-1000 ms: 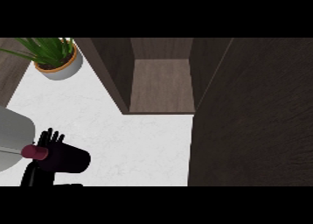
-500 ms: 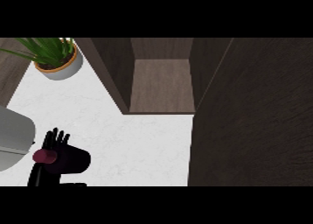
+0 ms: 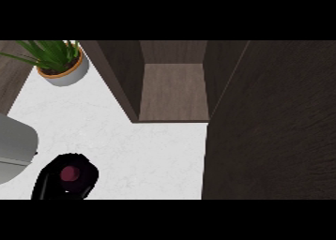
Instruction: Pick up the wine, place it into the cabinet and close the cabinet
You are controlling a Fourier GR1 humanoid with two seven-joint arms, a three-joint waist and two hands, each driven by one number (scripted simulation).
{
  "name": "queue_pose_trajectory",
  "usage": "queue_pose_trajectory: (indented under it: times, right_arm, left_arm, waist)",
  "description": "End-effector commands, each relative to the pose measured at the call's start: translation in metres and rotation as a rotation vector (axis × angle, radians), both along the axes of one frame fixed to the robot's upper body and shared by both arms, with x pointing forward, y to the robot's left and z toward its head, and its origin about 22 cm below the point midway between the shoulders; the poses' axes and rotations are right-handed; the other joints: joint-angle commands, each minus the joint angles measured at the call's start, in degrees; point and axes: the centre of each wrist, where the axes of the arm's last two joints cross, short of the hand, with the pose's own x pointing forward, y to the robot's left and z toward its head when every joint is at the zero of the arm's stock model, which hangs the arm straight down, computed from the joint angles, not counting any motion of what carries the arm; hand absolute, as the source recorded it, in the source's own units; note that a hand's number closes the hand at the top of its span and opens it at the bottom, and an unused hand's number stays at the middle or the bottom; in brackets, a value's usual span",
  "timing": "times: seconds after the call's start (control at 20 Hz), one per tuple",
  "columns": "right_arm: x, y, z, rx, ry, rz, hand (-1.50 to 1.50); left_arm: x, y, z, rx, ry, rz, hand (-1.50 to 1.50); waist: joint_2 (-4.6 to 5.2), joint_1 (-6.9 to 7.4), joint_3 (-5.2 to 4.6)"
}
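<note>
Head view: the wine sits low in the picture at about 8 o'clock, well short of the cabinet, whose open compartment lies at 12 o'clock. A second ago the bottle showed more of its dark side, with the maroon cap toward 9 o'clock and the body running off toward 3 o'clock. Now the cap faces almost straight up at the camera and the body is foreshortened beneath it, so the bottle has swung to near upright. It has also shifted a little toward 4 o'clock across the white desk. I read this as the pick-up under way and the wine probably in hand, with the carry to the cabinet not yet begun

The left hand shows only as a black mass pressed against the bottle's 9 o'clock side. It merges with the dark glass, so I cannot tell how far it is closed or whether it truly has hold of the wine. Earlier its outline stood up clear at the bottle's 11 o'clock; that outline has now dropped from sight. The black left forearm comes in from the bottom edge. The right hand is nowhere in view

The cabinet door stands open, filling the 3 o'clock side, and a potted plant stands at 11 o'clock, well apart from the bottle
</note>
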Motion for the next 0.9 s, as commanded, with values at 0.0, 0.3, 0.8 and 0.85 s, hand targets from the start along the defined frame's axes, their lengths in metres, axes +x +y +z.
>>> queue_pose_trajectory:
  times: [0.0, 0.3, 0.8, 0.85]
  right_arm:
    - [-0.034, -0.007, 0.019, 0.036, -0.057, 0.057, -1.5]
    - [-0.035, -0.011, 0.015, 0.037, -0.037, 0.026, -1.5]
    - [-0.021, -0.01, 0.014, 0.025, -0.043, 0.027, -1.5]
    - [-0.031, -0.007, 0.012, 0.034, -0.017, 0.033, -1.5]
  left_arm:
    - [-0.017, -0.012, -0.01, 0.09, -0.044, -0.067, 1.5]
    - [-0.007, -0.013, 0.006, 0.145, -0.047, 0.033, 1.5]
    - [0.012, -0.01, 0.042, 0.204, -0.152, 0.158, 1.5]
    - [0.012, -0.016, 0.046, 0.175, -0.16, 0.152, 1.5]
  waist:
    - [-0.03, -0.12, -0.11]
    - [0.01, 0.19, -0.06]
    - [-0.01, 0.45, -0.07]
    - [-0.03, 0.34, -0.07]
